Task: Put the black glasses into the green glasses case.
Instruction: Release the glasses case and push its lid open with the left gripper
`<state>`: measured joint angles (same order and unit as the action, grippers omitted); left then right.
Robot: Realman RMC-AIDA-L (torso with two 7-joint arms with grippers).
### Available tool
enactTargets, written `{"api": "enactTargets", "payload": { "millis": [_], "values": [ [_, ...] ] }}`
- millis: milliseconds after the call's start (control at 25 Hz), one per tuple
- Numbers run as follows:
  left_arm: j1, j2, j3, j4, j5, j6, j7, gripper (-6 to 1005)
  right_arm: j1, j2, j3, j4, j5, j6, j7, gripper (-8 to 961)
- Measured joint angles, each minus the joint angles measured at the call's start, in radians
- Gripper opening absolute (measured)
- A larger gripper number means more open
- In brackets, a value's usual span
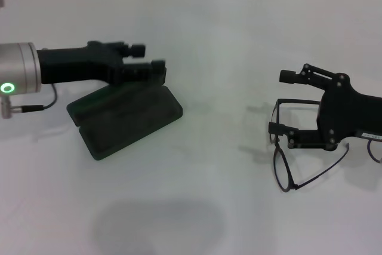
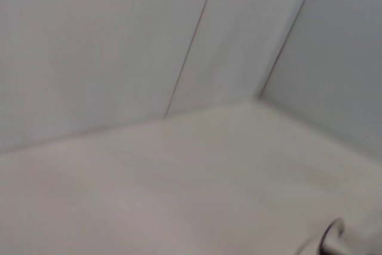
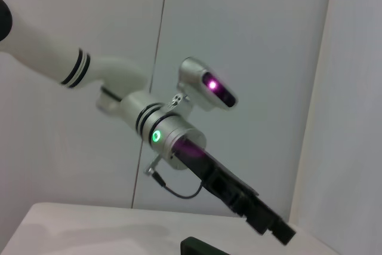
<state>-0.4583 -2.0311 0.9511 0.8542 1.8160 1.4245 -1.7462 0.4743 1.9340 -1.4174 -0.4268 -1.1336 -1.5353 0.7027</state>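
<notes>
A: Right tool [image 1: 282, 102] state? 
B: Spread apart over the black glasses [image 1: 292, 165], which lie on the counter [image 1: 227, 40].

A: Left tool [image 1: 149, 59]? 
B: Fingers parted, above the green glasses case [image 1: 128, 120], well apart from the glasses.

one black glasses [image 1: 301, 147], one green glasses case [image 1: 128, 120], two tools [image 1: 149, 67]

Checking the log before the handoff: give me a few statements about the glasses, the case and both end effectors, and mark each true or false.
1. The black glasses lie inside the green glasses case. False: they lie on the table, well apart from it.
2. The right end effector is over the glasses. True.
3. The case sits on the robot's left side. True.
4. The left end effector holds the glasses. False: it hangs at the case's far edge, away from the glasses.
5. The right end effector is open. True.
</notes>
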Motion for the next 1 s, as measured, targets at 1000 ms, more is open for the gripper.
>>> {"api": "enactTargets", "payload": {
  "millis": [1000],
  "values": [
    [0.015, -0.057, -0.004, 0.205, 0.396, -0.069, -0.121, 705, -0.007, 0.000, -0.006, -0.002, -0.006, -0.007, -0.014, 871]
  ]
}}
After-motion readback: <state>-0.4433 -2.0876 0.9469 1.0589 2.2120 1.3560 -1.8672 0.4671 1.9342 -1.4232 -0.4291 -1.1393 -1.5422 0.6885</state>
